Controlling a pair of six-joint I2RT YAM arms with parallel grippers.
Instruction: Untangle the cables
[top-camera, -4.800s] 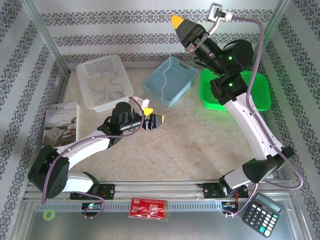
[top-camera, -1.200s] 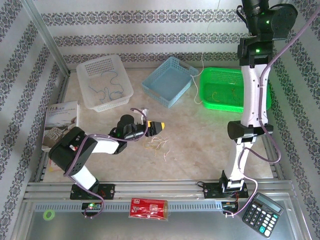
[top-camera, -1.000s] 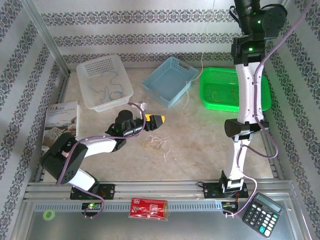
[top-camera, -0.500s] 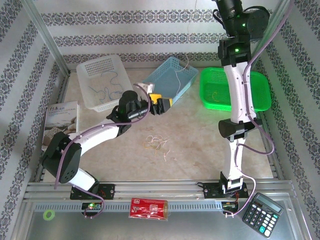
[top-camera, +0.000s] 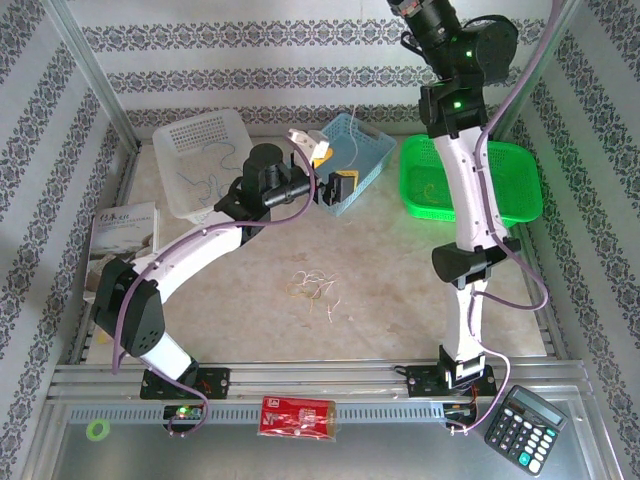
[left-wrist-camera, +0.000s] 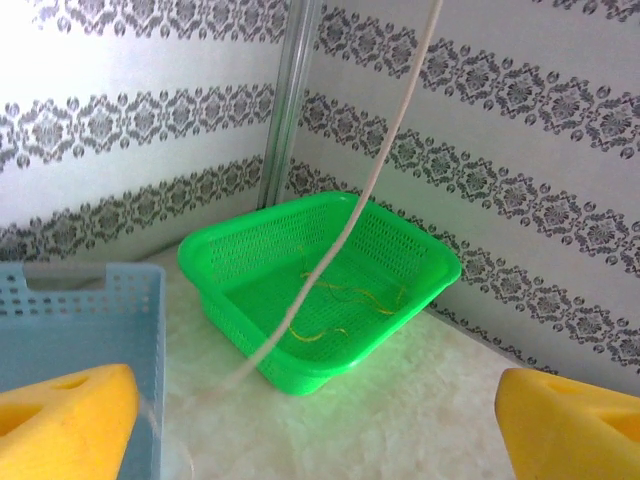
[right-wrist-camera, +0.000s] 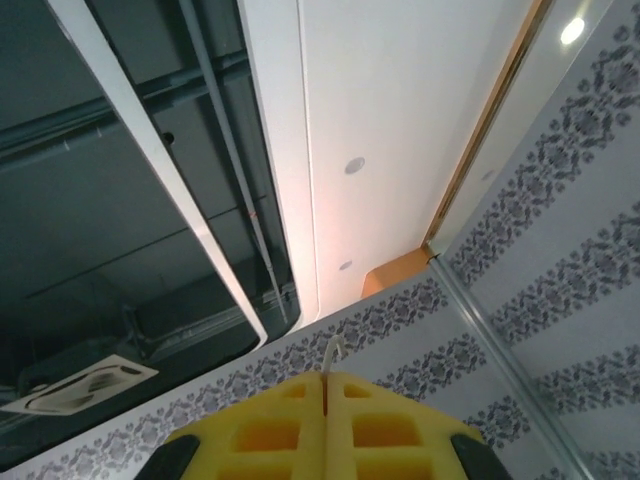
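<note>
Between the right fingers (right-wrist-camera: 270, 420), which are pressed fully together high above the counter (top-camera: 420, 290), one pale wire (right-wrist-camera: 329, 358) is pinched, and its short end sticks up out of the seam. From there it hangs down as a long loose thread. In the left wrist view it passes in front of the green basket (left-wrist-camera: 400, 250), with its lower end by the blue basket (top-camera: 365, 150). The left fingers (left-wrist-camera: 70, 415) stand wide apart and hold nothing. They are up at the blue basket, close to the hanging thread. The other cables (top-camera: 314, 288) lie as a small loose tangle on the bare counter, between the two arms and well apart from all the baskets. Some blue strands lie in the white basket (top-camera: 190, 140), and yellow-green ones lie in the green basket.

I judge these wires to be very light, soft and curly, so they hook easily on each other and the whole tangle may rise together. It seems best to pinch one strand near its free end and draw it out slowly.
</note>
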